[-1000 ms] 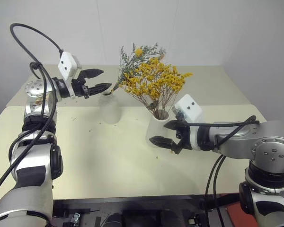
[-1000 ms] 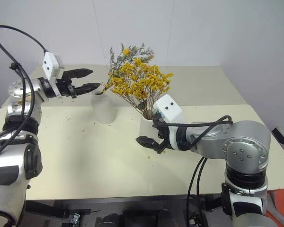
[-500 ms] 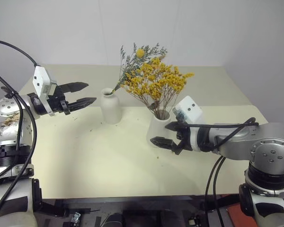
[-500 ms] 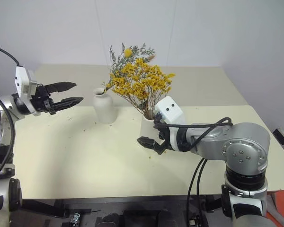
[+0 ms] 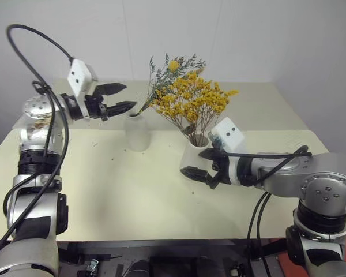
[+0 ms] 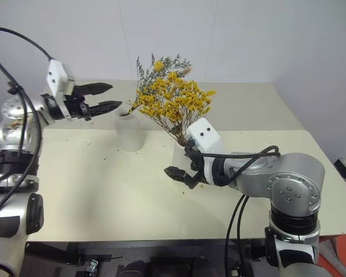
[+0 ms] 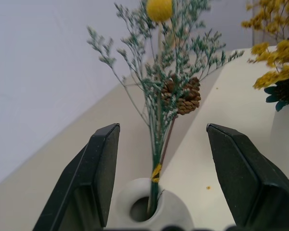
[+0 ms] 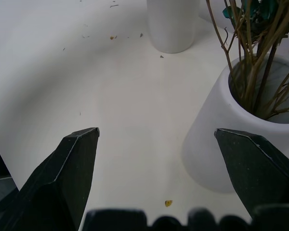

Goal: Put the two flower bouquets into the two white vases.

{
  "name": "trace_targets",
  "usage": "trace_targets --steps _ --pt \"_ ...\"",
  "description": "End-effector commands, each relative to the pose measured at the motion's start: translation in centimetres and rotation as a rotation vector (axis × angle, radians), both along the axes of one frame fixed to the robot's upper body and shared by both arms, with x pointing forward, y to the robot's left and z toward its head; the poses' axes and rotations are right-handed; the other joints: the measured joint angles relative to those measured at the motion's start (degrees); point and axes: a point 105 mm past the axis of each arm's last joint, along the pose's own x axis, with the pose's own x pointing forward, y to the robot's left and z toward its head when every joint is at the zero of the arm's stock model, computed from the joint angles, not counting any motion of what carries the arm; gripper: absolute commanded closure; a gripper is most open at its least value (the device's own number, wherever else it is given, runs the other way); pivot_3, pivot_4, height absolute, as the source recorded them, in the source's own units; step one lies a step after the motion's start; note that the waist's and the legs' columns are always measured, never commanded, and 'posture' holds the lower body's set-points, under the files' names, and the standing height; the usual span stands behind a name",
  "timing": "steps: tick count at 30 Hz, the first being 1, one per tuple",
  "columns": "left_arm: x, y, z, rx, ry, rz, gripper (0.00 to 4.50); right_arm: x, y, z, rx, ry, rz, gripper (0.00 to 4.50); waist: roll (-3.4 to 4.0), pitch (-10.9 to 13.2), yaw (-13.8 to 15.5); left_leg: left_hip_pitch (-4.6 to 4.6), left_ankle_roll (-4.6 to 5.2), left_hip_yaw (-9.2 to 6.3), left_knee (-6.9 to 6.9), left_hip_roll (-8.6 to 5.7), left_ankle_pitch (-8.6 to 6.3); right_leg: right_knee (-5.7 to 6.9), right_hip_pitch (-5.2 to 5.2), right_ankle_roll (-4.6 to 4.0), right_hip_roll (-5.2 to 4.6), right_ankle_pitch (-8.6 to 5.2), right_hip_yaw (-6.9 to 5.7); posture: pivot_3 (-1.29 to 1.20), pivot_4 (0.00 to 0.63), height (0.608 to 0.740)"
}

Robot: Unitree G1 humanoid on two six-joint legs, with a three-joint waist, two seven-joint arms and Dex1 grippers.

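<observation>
The bottle-shaped white vase [image 5: 137, 134] stands mid-table with the grey-green sprig bunch [image 5: 167, 72] upright in its neck; pinecone [image 7: 185, 96] and yellow ball [image 7: 159, 8] sit high on the sprigs. To its right, the cone-shaped white vase [image 5: 191, 158] holds the spray of yellow flowers [image 5: 190, 103] on brown stems [image 8: 245, 62]. My left gripper [image 5: 130, 96] hovers open and level just left of the bottle vase's mouth [image 7: 144, 209], holding nothing. My right gripper [image 5: 194, 163] is open and empty, low beside the cone vase's near side [image 8: 221, 139].
The cream table [image 5: 115, 196] has a seam across it behind the vases and small flower crumbs [image 8: 168, 203] scattered on top. A white wall [image 5: 265, 34] stands close behind the table's far edge. The table's near edge runs along the front.
The left arm swung out to the left, away from the bottle vase, then came back to its mouth. The right gripper stayed beside the cone vase. Both bouquets kept their places.
</observation>
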Motion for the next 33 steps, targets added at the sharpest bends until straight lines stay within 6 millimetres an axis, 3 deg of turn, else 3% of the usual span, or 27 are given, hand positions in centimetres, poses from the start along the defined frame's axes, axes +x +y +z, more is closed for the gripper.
trace_targets --steps 1,3,6,12,18,25,33 --pt "0.5 -0.2 1.7 0.013 -0.076 0.032 1.38 -0.2 -0.3 0.9 0.026 -0.062 -0.026 0.00 0.00 0.0 -0.1 -0.01 0.00 0.00 -0.01 0.00 0.00 -0.01 -0.01 0.00 0.00 0.00 0.01 0.00 0.150 0.740" --pt "0.0 -0.6 2.3 -0.028 -0.100 -0.024 1.38 -0.2 -0.4 0.9 0.026 -0.068 -0.036 0.00 0.00 0.0 -0.2 -0.02 0.00 0.00 -0.02 0.00 0.00 -0.02 -0.01 0.00 0.00 0.00 0.01 0.00 0.150 0.740" --pt "-0.9 0.0 1.6 -0.016 -0.071 -0.057 1.38 -0.3 -0.6 0.8 0.027 -0.078 -0.050 0.00 0.00 0.0 -0.3 -0.06 0.00 0.00 -0.01 0.00 0.00 -0.01 -0.05 0.00 -0.01 0.00 0.01 0.00 0.150 0.740" --pt "-4.1 2.9 -0.7 -0.007 -0.034 -0.080 1.38 -0.7 -1.9 0.8 0.021 -0.099 -0.085 0.00 0.01 0.0 -1.3 0.00 0.00 0.01 -0.07 0.04 0.00 0.00 -0.04 -0.01 -0.01 0.00 0.05 0.00 0.150 0.740" --pt "-7.2 5.3 -2.1 -0.007 0.034 -0.051 1.38 -1.8 -4.8 1.5 -0.001 -0.125 -0.093 0.00 0.01 0.0 -0.6 0.00 0.00 0.00 -0.06 0.06 0.00 -0.05 -0.02 0.00 -0.03 -0.01 0.01 0.00 0.150 0.740" --pt "-9.0 5.2 -2.7 -0.033 0.074 -0.074 1.38 -2.8 -9.0 2.6 -0.063 -0.117 -0.136 0.00 0.00 0.0 0.5 0.12 0.00 0.05 -0.09 0.06 0.00 -0.17 0.12 0.12 -0.03 -0.18 0.01 0.00 0.150 0.740" --pt "-9.2 5.0 -2.8 -0.085 0.097 -0.052 1.38 -2.9 -11.6 3.2 -0.136 -0.157 -0.183 0.00 0.00 0.0 0.4 0.24 0.00 0.17 -0.09 0.09 0.00 -0.18 0.17 0.29 -0.02 -0.31 0.09 0.00 0.150 0.740"
